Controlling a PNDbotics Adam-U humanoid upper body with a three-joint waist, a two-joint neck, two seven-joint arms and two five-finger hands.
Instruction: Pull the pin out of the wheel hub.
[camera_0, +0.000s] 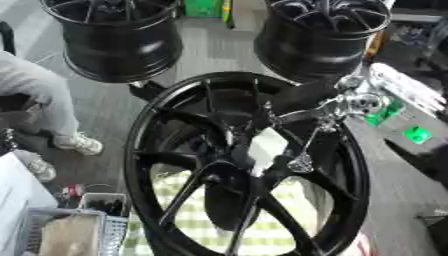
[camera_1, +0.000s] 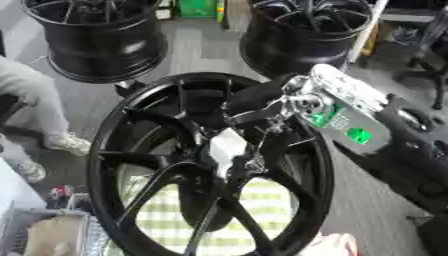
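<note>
Three black wheels: one big wheel lying flat in front over a green-checked cloth, two on the floor behind, well apart. Right hand reaches in from the right to the hub, fingers curled on a pale pin. Basket at lower left holds something tan. Left hand out of view.

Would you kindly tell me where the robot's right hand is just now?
In both eye views the right hand reaches in from the upper right to the centre of the black wheel, at its hub.
</note>
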